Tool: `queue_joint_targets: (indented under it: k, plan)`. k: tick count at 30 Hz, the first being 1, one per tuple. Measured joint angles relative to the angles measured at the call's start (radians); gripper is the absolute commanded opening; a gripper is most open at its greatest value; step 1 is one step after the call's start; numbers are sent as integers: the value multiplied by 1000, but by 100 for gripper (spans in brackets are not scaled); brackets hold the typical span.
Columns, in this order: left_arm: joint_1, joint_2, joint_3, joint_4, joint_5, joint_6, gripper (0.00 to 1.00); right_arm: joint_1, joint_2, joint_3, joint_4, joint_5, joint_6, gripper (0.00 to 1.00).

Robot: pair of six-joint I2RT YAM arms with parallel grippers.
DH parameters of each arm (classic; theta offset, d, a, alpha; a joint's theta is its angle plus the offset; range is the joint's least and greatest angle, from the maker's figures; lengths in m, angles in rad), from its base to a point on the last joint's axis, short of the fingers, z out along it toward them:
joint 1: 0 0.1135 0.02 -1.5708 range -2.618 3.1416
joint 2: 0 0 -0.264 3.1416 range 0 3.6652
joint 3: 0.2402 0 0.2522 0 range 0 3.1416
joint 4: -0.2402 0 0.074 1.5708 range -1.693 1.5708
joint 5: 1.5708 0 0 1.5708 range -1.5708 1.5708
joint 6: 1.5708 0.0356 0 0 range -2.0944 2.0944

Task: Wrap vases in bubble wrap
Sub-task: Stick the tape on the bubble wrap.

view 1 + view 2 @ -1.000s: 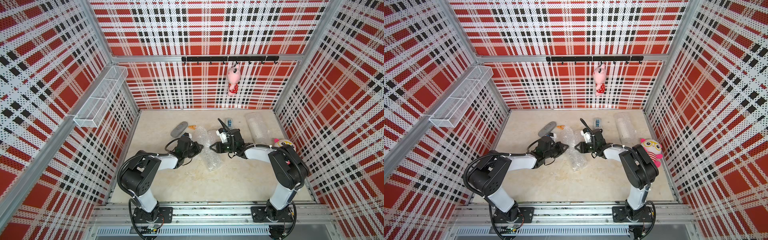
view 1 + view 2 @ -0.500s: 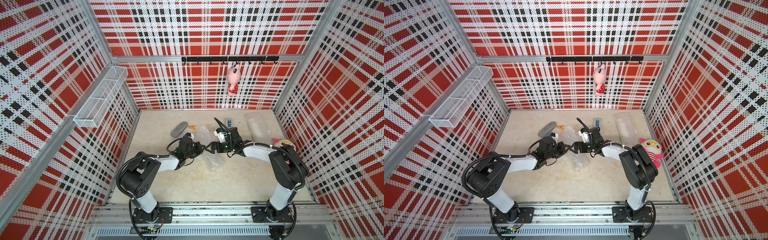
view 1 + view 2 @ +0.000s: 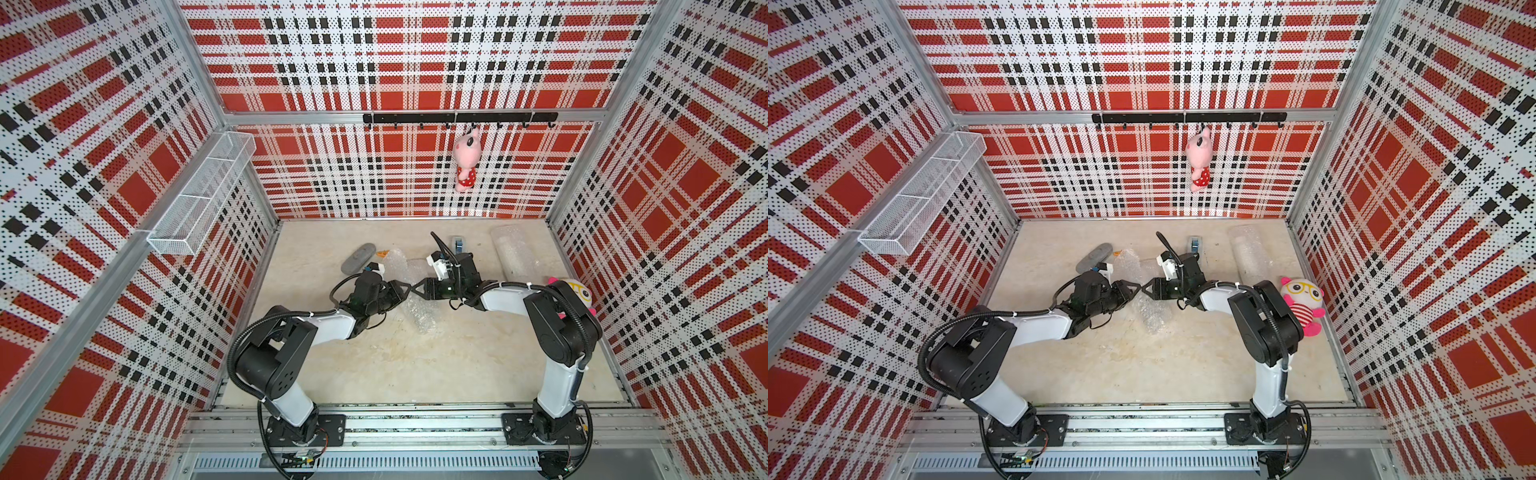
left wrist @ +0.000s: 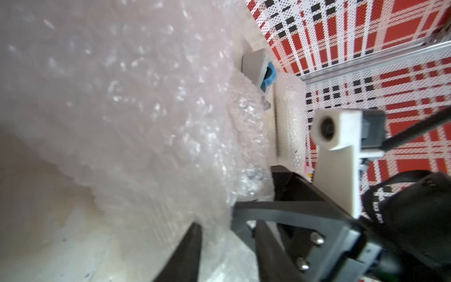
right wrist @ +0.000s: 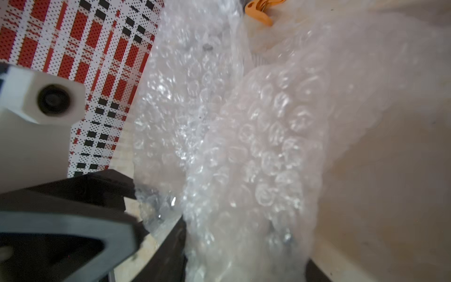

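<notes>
- The arms are closing in. A second ago the left gripper (image 3: 408, 286) and right gripper (image 3: 417, 287) were sitting well apart on either side of the bubble wrap (image 3: 419, 313). Now they are hanging tip to tip above it.
- The bubble wrap is lying as a long crumpled bundle about mid-table, a little toward the far edge, much where it was. I am not making out a vase inside it.
- In the left wrist view, the left fingers (image 4: 188, 251) are standing parted and released, with wrap lying between them.
- In the right wrist view, the right fingers (image 5: 170, 246) are straddling the bundle. I cannot tell whether they are squeezing it.
- The left wrist view is also showing the tape dispenser (image 4: 256, 66) and a second wrapped roll (image 4: 290, 122), which is lying near the far right corner in both top views.
- Only the right wrist view is catching the orange piece (image 5: 260, 12) up close, just beyond the wrap.
- The top views are showing the plush toy (image 3: 1302, 303) at the right edge.
</notes>
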Motion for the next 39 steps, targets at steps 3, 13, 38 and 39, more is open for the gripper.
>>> queue_joint_targets:
  k: [3,13,38,39]
  plan:
    - [19,-29,-11,8,23,-1,94,8,2,-8,33,-2,2,51]
    - [72,-64,-82,-1,66,14,59,10,2,-5,34,-5,2,51]
    - [46,-45,156,-438,-181,223,98,28,-143,30,-299,111,-96,100]
    - [43,-45,204,-510,-228,260,98,25,-170,38,-328,124,-109,100]
